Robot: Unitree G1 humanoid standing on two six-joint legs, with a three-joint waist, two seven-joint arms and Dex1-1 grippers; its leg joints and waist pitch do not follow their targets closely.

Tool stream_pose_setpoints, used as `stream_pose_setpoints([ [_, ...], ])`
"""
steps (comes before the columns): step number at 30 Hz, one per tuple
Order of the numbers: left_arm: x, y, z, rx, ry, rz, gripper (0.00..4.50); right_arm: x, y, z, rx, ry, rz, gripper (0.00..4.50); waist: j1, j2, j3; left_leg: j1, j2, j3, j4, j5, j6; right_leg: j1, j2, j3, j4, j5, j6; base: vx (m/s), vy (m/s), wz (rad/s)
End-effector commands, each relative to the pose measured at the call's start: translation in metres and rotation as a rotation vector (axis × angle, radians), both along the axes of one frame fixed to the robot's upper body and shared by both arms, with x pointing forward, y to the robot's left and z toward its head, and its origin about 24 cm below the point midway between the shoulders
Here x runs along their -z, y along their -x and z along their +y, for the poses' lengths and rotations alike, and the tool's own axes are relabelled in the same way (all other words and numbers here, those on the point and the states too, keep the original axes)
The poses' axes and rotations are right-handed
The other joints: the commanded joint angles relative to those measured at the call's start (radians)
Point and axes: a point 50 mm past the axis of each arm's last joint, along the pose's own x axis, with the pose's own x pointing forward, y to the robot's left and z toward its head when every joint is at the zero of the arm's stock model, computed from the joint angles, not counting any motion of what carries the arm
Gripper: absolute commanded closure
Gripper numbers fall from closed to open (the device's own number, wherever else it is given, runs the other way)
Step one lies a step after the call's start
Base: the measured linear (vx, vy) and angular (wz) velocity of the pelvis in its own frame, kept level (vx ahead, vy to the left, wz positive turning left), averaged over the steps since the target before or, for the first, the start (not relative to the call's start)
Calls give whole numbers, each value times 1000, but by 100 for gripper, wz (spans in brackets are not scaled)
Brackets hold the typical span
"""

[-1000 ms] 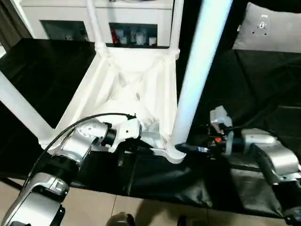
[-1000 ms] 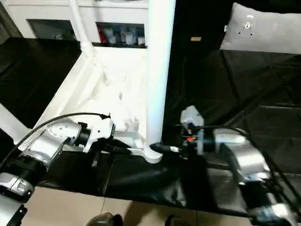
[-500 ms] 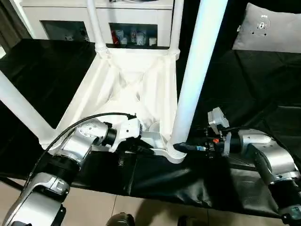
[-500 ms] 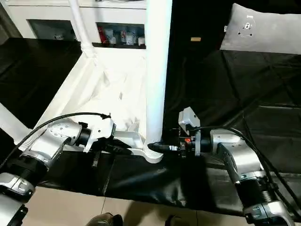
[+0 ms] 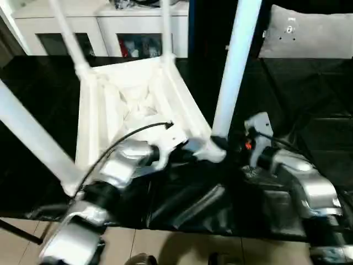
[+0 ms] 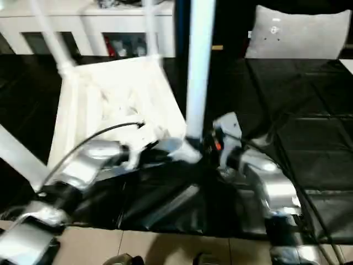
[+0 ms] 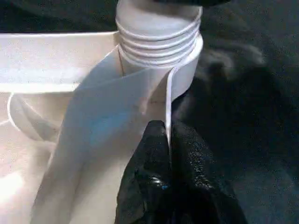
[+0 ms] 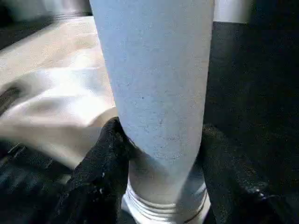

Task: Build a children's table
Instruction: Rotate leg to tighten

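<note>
Upturned white plastic children's table (image 5: 129, 105) swung w/ both arms; left pincer (image 7: 168, 140) pinches its thin rim, right pincer (image 8: 159, 154) closed round white tapered tube leg (image 8: 154, 79); rim grip may slip.

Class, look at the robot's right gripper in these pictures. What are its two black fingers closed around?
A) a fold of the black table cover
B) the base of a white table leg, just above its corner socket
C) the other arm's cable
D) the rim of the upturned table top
B: in the right wrist view the right gripper has a black finger on each side of the white leg, just above the ribbed socket.
</note>
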Motion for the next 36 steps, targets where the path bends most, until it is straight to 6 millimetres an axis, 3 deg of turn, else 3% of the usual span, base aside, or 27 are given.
stream_pose_setpoints([
  [1,-19,3,-34,37,107,-72,450,17,4,19,-25,19,78,255,3,-26,-64,13,33,-33,-74,-300,41,39,-49,23,-104,-581,-90,0,0,0],
  [2,-18,2,-36,29,84,-82,450,16,5,22,-29,9,70,255,5,-25,-65,11,34,-33,-73,-292,51,40,-51,25,-103,-562,-92,0,0,0],
  [3,-18,2,-35,27,81,-84,450,16,5,23,-30,7,67,201,6,-25,-65,10,35,-32,-75,-292,56,39,-51,26,-102,-554,-94,0,0,0],
  [5,-18,0,-30,16,52,-99,450,12,6,20,-34,-27,50,187,8,-25,-67,9,36,-30,-75,-280,68,40,-50,29,-99,-515,-108,0,0,0],
  [6,-18,0,-27,13,45,-102,450,11,6,19,-34,-37,47,181,12,-19,-68,9,37,-31,-75,-273,72,42,-52,30,-96,-495,-116,0,0,0],
  [13,-9,0,-2,65,-26,-130,450,6,10,3,-73,-12,-23,98,15,-27,-68,4,40,-31,-78,-267,77,47,-55,31,-91,-464,-132,0,0,0],
  [17,-4,5,13,145,-54,-137,450,-1,18,-15,-215,23,-45,75,20,-24,-69,3,44,-29,-76,-257,90,50,-56,34,-88,-447,-140,0,0,0],
  [23,-2,17,25,313,-43,-102,450,-14,29,-48,-388,109,-59,20,28,-30,-72,5,49,-26,-73,-237,102,50,-58,35,-80,-410,-175,0,0,0],
  [30,-4,23,34,448,-39,-84,450,-21,41,-56,-593,123,-25,20,43,-28,-73,4,55,-24,-70,-222,119,48,-57,36,-72,-364,-202,0,0,0],
  [32,-4,26,38,503,-52,-67,450,-23,43,-57,-648,91,-23,53,49,-27,-74,4,57,-23,-68,-216,124,49,-58,36,-70,-351,-211,0,0,0],
  [36,-5,30,42,570,-63,-39,450,-23,44,-56,-724,71,3,79,61,-25,-73,8,60,-23,-70,-220,116,45,-58,37,-66,-334,-226,0,0,0],
])
